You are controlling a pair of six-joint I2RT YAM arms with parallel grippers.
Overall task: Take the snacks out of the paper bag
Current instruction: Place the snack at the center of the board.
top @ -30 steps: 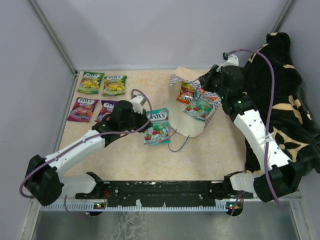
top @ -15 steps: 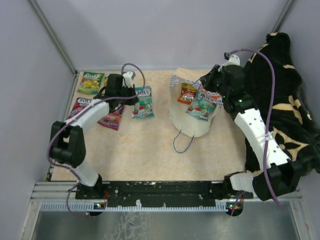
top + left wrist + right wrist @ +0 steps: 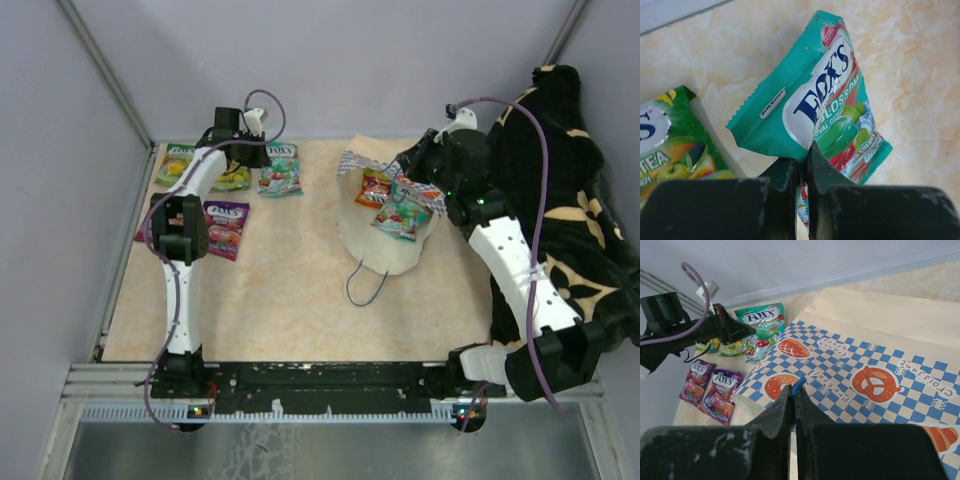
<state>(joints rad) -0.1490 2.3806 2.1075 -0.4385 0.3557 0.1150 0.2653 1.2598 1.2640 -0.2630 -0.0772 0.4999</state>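
Left gripper (image 3: pixel 802 167) was pinched tight on the edge of a teal packet (image 3: pixel 825 100), at the back of the table, just left of the middle. Couldn't tell if the packet's free end was resting on the table or hanging just off it. A green packet (image 3: pixel 670 145) sat right beside it, and another green one (image 3: pixel 180 165) was further left. Nearer the arms were a purple packet (image 3: pixel 225 228) and a second purple one (image 3: pixel 695 382), which the left arm mostly hid in the top view.

Right gripper (image 3: pixel 794 400) was clamped shut on the blue cord (image 3: pixel 798 385) at the checkered rim of the bag (image 3: pixel 875 325). The bag sat mid-table, just beside the blanket (image 3: pixel 570 180), with that rim held up. A red packet (image 3: pixel 375 187) and another teal one (image 3: pixel 400 218) were showing in it.
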